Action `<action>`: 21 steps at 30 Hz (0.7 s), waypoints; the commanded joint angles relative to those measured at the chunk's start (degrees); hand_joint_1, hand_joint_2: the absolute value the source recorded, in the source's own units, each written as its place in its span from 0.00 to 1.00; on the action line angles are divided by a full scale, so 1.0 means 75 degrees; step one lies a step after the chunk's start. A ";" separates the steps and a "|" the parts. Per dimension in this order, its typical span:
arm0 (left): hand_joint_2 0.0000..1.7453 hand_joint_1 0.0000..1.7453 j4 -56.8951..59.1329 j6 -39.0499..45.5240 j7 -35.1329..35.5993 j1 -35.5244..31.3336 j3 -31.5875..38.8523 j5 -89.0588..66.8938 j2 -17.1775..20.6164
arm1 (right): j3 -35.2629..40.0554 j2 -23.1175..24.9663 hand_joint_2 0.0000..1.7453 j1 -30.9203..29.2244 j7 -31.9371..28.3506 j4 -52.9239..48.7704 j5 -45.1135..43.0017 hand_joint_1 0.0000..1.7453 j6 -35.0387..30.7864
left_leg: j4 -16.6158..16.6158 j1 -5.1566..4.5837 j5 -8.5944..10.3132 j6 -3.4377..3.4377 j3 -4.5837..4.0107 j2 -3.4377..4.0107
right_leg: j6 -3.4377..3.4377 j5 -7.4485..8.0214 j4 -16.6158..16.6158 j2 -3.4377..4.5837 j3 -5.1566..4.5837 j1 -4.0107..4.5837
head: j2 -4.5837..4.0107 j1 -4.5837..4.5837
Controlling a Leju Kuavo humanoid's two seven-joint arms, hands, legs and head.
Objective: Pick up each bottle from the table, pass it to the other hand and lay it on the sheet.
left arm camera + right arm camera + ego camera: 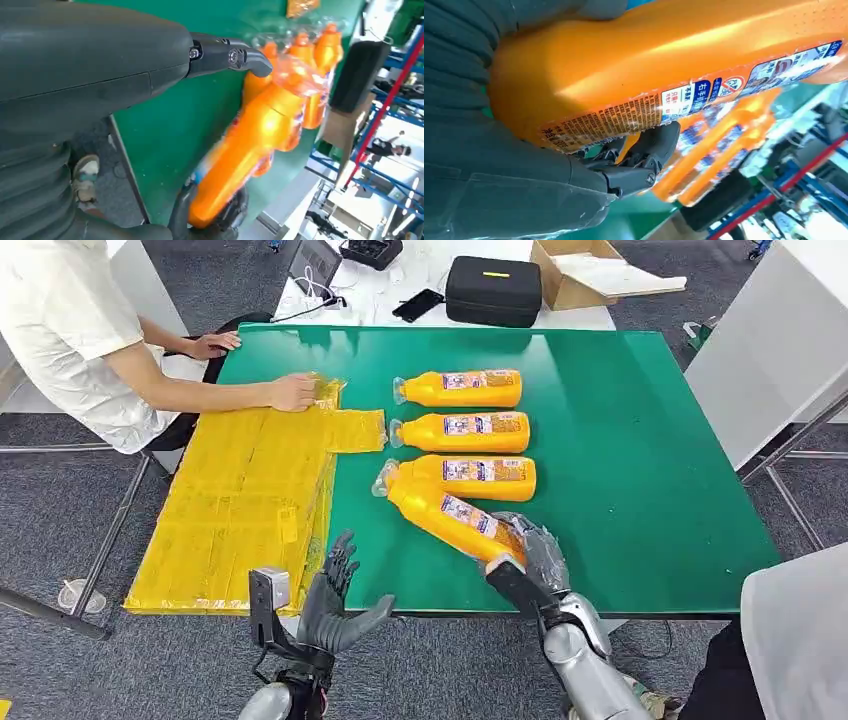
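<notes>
— What's nearest the camera in the head view?

— Bottom left of centre, the left robot hand, just off the table's near edge, fingers spread apart and holding nothing. To its right, at the bottom centre-right, the right robot hand has its fingers wrapped round the base of the angled bottle.

— How does that bottle lie?

— On a slant, base at the hand and cap end pointing up-left toward the middle of the frame (from this view I can't tell whether it rests on the table or is just off it). In the right wrist view the dark fingers curl under its labelled side.

— And beyond it?

— Three more orange bottles lie on their sides on the green table, stacked up the frame's centre: the near bottle, the middle bottle and the far bottle, caps all to the left. The angled bottle's cap end sits just beside the near bottle's.

— The sheet?

— The yellow sheet covers the left of the frame, running from the table's lower left edge up to the centre-left. A person's hand presses on its far corner at upper left.

— Anything farther back?

— A black case and a cardboard box at the top of the frame.
</notes>
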 commanded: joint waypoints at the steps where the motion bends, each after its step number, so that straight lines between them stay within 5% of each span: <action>1: 1.00 0.00 0.0586 0.0202 0.0175 -0.0226 0.0115 0.0294 0.0268 | -0.0063 0.0190 1.00 0.0031 0.0082 -0.0301 -0.0169 1.00 0.0043 | -0.0006 -0.0001 -0.0005 0.0002 0.0017 0.0005 | -0.0010 -0.0006 -0.0005 -0.0003 0.0017 0.0002 | 0.0000 0.0000; 21: 1.00 0.00 0.2019 -0.0488 0.0616 -0.1255 0.0951 0.1822 -0.0174 | 0.1198 0.0266 1.00 -0.0044 -0.0213 -0.1341 -0.0665 1.00 0.0747 | 0.0001 0.0000 -0.0016 0.0004 0.0037 0.0015 | -0.0020 -0.0014 0.0000 -0.0001 0.0035 0.0006 | 0.0000 0.0003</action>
